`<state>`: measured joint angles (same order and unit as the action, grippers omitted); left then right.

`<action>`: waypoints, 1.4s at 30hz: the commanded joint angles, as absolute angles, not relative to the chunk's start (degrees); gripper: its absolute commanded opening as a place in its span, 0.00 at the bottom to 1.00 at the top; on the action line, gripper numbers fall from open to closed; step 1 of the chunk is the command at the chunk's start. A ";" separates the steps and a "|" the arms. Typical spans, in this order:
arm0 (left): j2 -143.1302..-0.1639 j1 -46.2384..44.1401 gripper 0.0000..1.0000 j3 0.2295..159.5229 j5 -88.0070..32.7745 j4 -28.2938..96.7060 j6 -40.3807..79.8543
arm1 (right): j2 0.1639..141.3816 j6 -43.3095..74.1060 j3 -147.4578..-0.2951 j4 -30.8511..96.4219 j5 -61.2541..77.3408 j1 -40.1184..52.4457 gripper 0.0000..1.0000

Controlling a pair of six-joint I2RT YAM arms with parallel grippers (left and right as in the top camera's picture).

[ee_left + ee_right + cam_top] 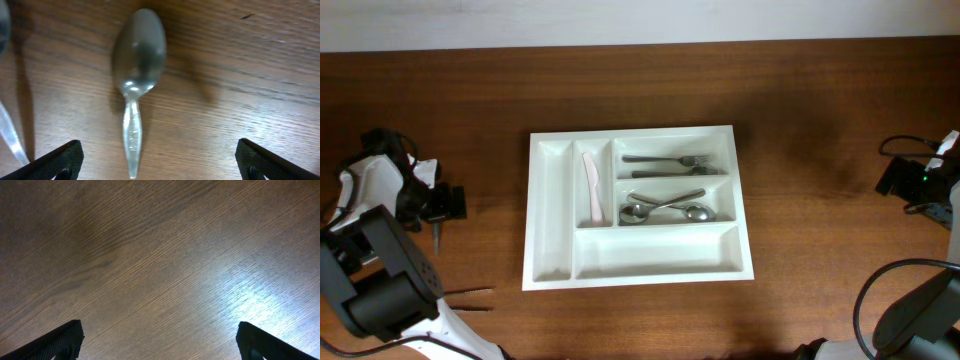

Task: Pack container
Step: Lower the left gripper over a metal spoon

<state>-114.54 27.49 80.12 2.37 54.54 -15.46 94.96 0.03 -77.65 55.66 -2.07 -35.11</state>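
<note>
Leftmost, the left gripper (159,152) hangs over the table (160,255) with its fingers spread wide and nothing held between them. A metal spoon (137,65) lies flat on the wood directly beneath, bowl away from the wrist camera and handle running back toward it, so its long axis crosses the line along which the fingers close. The handle sits somewhat left of the middle of the gap, so I judge a small sideways correction is wanted before coming down to pinch it. This arm is plainly the nearer one to the spoon. Another metal spoon shows at the left edge of that view, partly cropped. Further right, well apart from that gripper, the container (640,282) lies in the middle of the table, so the carry would run rightward. Its far-left narrow slot is empty and the next narrow slot holds what looks like a pale knife (591,188) lying lengthwise. The upper wide compartment holds forks (670,161), the middle one the packed spoons (665,209) lying crosswise, and the bottom wide one is empty. By that sorting the loose spoon probably belongs in the middle compartment, turned to lie along it. Farthest right, beyond the tray, the right gripper (160,335) is spread wide and empty over bare wood.
</note>
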 commanded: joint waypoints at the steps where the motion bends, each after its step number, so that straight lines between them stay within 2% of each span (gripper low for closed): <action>1: -113.56 29.32 0.99 79.64 2.72 54.43 -16.38 | 95.26 0.45 -77.67 55.64 -2.11 -35.27 0.99; 13: -113.56 29.78 0.99 79.64 0.93 53.54 -20.32 | 95.26 0.45 -77.67 55.64 -2.13 -35.27 0.99; 42: -117.45 29.78 0.99 78.98 -0.51 50.57 -20.27 | 95.26 0.45 -77.67 55.64 -2.11 -35.27 0.99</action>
<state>-116.81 29.65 79.66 0.58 51.00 -19.35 94.96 0.05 -77.65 55.66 -2.07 -35.14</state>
